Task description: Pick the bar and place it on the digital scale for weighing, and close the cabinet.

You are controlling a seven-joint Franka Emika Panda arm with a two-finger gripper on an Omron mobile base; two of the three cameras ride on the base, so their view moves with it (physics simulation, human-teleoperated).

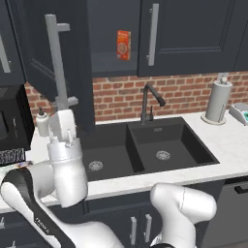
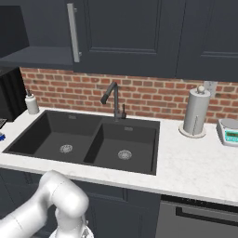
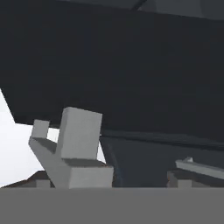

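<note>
The cabinet (image 1: 104,53) over the sink stands open, and its left door (image 1: 34,48) swings out toward me. That door carries a long silver handle (image 1: 57,58). My gripper (image 1: 64,107) reaches up to the handle's lower end, right by its bottom bracket. In the hand view the gripper (image 3: 113,183) is open, the grey handle bracket (image 3: 78,135) sits just inside the left fingertip, and the dark door fills the background. The digital scale (image 1: 240,112) (image 2: 228,131) sits at the far right of the counter. The bar is out of view.
An orange box (image 1: 123,44) stands on the cabinet shelf. Below are the black double sink (image 1: 145,145), a faucet (image 1: 147,104) and a soap bottle (image 1: 42,123). A black appliance (image 1: 12,126) is on the left, and a paper-towel roll (image 2: 195,114) stands beside the scale.
</note>
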